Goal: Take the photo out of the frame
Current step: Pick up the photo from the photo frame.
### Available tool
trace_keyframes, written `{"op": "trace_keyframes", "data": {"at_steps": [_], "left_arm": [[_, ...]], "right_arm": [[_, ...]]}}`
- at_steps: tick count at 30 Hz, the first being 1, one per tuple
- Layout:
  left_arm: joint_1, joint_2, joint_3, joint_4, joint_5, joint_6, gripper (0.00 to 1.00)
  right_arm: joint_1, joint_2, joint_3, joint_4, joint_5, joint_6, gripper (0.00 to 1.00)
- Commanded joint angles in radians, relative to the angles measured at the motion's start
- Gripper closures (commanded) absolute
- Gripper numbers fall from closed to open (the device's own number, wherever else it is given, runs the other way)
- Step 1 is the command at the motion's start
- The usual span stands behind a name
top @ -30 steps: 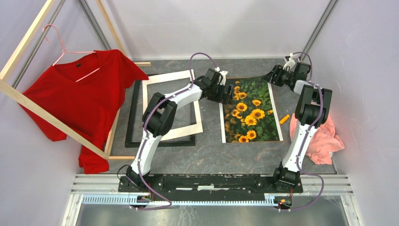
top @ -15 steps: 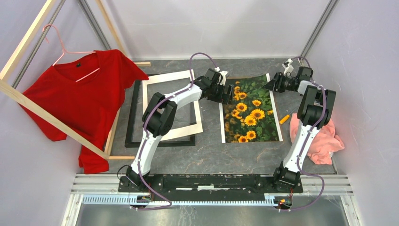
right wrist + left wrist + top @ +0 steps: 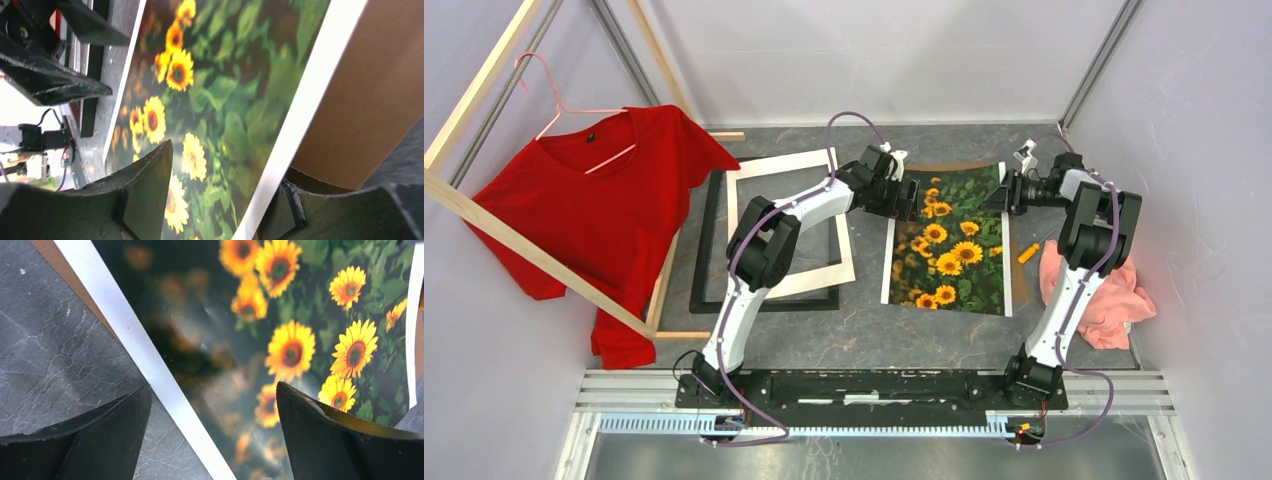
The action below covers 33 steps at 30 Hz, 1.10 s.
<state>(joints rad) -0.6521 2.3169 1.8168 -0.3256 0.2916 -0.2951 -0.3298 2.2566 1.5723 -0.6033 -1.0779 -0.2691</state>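
The photo [image 3: 944, 240] of sunflowers lies flat on the table, skewed on the brown backing board [image 3: 1015, 285], which shows along its right and far edges. The black frame [image 3: 709, 250] lies to the left, separate from the photo. My left gripper [image 3: 902, 197] is open and empty over the photo's left white edge; in the left wrist view [image 3: 213, 387] one finger is over the table and the other over the photo [image 3: 300, 315]. My right gripper [image 3: 1005, 192] is open at the photo's far right corner, jaws [image 3: 227, 165] on either side of the white edge [image 3: 310, 100] beside the board [image 3: 380, 90].
A white mat border [image 3: 769, 165] lies on the frame. A red t-shirt [image 3: 604, 210] hangs on a pink hanger from the pale wooden rack [image 3: 534, 262] at the left. A pink cloth [image 3: 1104, 295] and a small orange object [image 3: 1028, 252] lie at the right.
The photo has slid left and turned on the backing board, baring brown along its right side. My right gripper has moved to the photo's far right corner. The left arm has stayed put.
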Motion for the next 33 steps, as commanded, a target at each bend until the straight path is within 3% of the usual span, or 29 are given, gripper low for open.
{"op": "trace_keyframes", "data": {"at_steps": [1, 3, 14, 24, 33], "left_arm": [[-0.008, 0.051, -0.013, -0.035, -0.001, -0.068, 0.0], [-0.007, 0.055, -0.013, -0.035, 0.006, -0.074, 0.0], [-0.004, 0.016, -0.008, -0.031, 0.02, -0.061, 0.0], [0.085, -0.104, -0.028, 0.041, 0.14, 0.002, 0.0], [0.218, -0.135, -0.066, 0.243, 0.543, 0.042, 0.0]], "right_arm": [[-0.005, -0.054, -0.053, -0.195, 0.001, -0.125, 0.39], [-0.008, -0.067, -0.084, -0.187, -0.023, -0.118, 0.42], [-0.008, -0.093, -0.063, -0.177, -0.094, -0.038, 0.91], [-0.009, -0.234, 0.05, -0.24, -0.182, -0.015, 0.96], [-0.006, -0.35, 0.052, -0.31, -0.272, -0.045, 1.0]]}}
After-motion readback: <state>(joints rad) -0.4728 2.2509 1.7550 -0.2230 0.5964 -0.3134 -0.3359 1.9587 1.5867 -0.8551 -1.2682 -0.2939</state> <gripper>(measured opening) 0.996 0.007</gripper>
